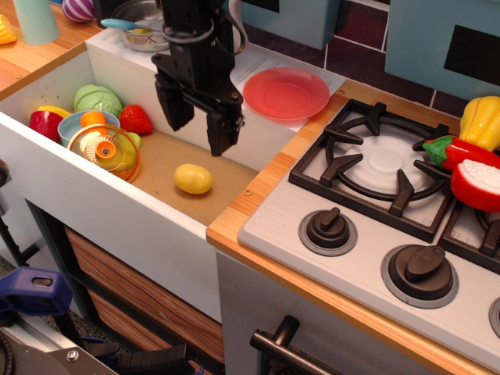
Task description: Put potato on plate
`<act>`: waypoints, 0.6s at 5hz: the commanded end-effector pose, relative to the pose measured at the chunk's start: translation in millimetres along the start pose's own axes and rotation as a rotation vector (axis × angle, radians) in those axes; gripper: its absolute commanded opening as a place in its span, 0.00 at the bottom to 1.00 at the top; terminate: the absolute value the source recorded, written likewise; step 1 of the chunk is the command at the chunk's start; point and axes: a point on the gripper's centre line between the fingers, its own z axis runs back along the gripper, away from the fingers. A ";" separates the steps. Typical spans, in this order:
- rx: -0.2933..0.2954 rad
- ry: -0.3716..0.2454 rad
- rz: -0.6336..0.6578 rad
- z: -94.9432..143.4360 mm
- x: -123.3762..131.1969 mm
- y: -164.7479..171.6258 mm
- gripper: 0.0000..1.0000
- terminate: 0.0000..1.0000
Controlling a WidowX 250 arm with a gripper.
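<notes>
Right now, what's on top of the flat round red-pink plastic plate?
Nothing shows on the flat round red-pink plastic plate; its whole face is bare. The small yellow egg-shaped toy potato lies in the sink below the open black gripper. What the plate covers is hidden.

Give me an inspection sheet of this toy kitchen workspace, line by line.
Surface: toy sink basin with a brown floor, wooden counter and stove top to its right.
Job's things: potato lies on the basin floor; plate sits bare on the ledge behind the counter.
Clutter: green cabbage, strawberry, orange domed dish in the basin's left end; yellow and red toy food on the stove's right edge; pot behind the basin.
Grippers: pincer open, empty, above the basin, up and slightly right of the potato in the image.
Cables: a cable wrapped around the arm above the pincer.
Surroundings: oven handle below, dark tiles behind.
</notes>
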 end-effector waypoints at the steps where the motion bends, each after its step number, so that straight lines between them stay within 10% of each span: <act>1: -0.006 -0.055 -0.076 -14.4 17.0 22.3 1.00 0.00; 3: -0.059 -0.075 -0.258 -43.6 25.0 40.0 1.00 0.00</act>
